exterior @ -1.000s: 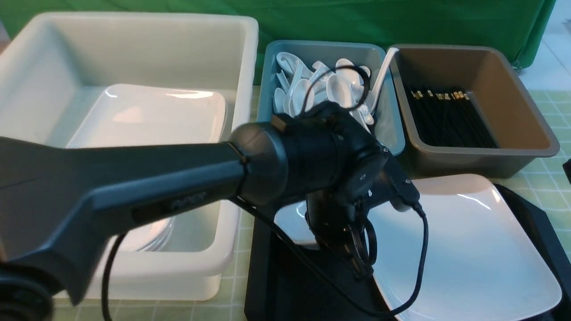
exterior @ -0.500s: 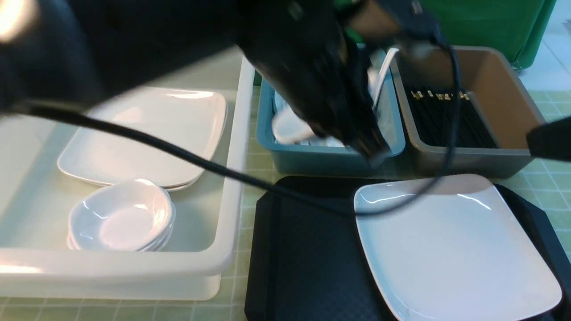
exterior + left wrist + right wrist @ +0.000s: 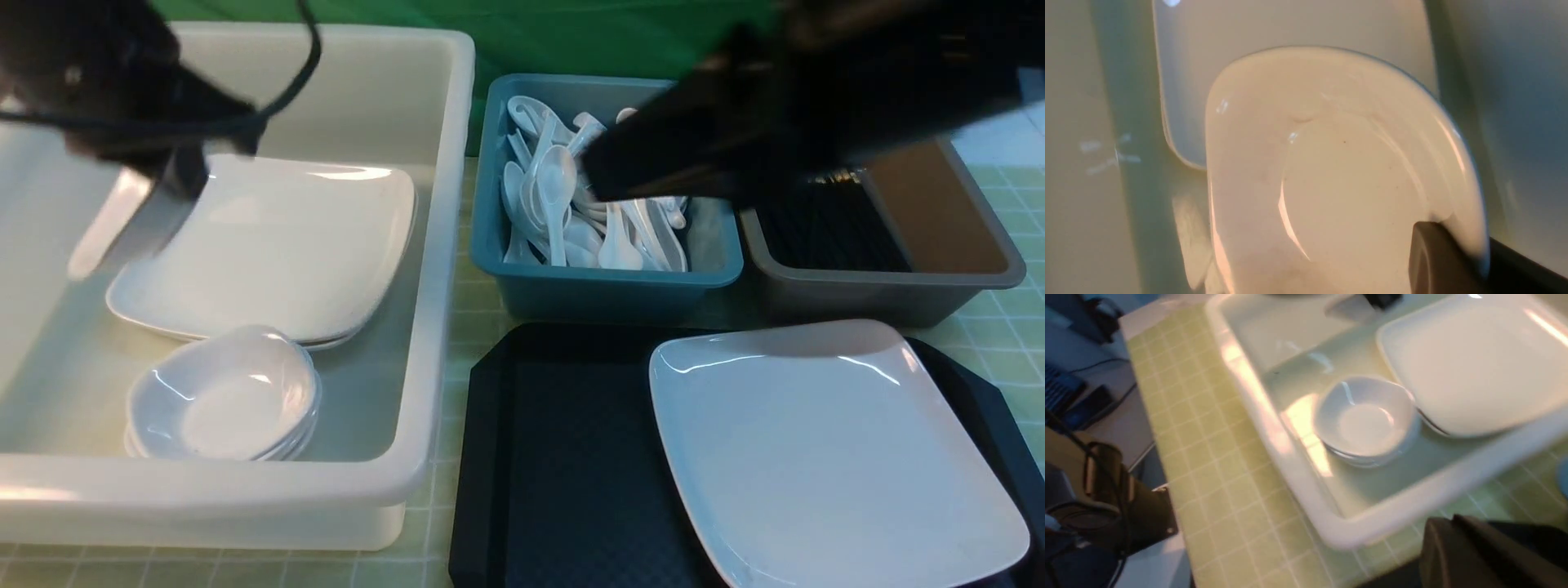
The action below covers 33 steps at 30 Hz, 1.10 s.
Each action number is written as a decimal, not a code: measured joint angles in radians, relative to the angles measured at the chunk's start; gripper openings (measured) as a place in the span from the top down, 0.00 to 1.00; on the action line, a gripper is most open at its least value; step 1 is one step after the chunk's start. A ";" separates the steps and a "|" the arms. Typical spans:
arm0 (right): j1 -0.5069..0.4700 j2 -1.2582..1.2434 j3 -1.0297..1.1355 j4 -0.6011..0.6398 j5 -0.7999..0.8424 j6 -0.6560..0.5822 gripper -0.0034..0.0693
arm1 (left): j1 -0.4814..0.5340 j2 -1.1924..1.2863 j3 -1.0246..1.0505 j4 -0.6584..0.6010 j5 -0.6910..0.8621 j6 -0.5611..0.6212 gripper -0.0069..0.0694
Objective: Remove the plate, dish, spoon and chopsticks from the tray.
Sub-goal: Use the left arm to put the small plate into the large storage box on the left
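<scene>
The large white plate (image 3: 833,449) lies on the right half of the black tray (image 3: 555,457), whose left half is bare. My left gripper (image 3: 184,175) hangs over the far left of the white tub (image 3: 433,269), shut on the rim of a small white dish (image 3: 118,224). In the left wrist view the dish (image 3: 1339,171) fills the frame, with the gripper (image 3: 1470,245) pinching its edge. My right gripper (image 3: 620,171), blurred, reaches across the back bins; its fingers (image 3: 1447,539) are pressed together, empty. Spoons (image 3: 563,196) and chopsticks (image 3: 824,229) lie in bins.
The tub holds stacked large plates (image 3: 277,237) and a stack of small dishes (image 3: 220,400). The blue bin (image 3: 604,290) and the grey-brown bin (image 3: 890,290) stand behind the tray. A green-checked cloth (image 3: 457,294) covers the table.
My left arm lifted the dish off the tray's left half and swung it left over the tub. The right arm came in across the back bins.
</scene>
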 joint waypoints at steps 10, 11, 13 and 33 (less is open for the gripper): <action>0.080 0.270 -0.263 -0.034 0.037 0.056 0.95 | 0.006 0.010 0.214 -0.136 -0.129 -0.025 0.90; 0.080 0.271 -0.264 -0.034 0.037 0.056 0.95 | 0.006 0.011 0.215 -0.138 -0.131 -0.025 0.89; 0.080 0.275 -0.265 -0.041 0.040 0.056 0.95 | 0.006 0.020 0.218 -0.149 -0.134 -0.027 0.83; -0.233 0.111 -0.259 -0.225 0.205 0.132 0.94 | -0.024 -0.075 0.104 -0.239 -0.096 -0.071 0.43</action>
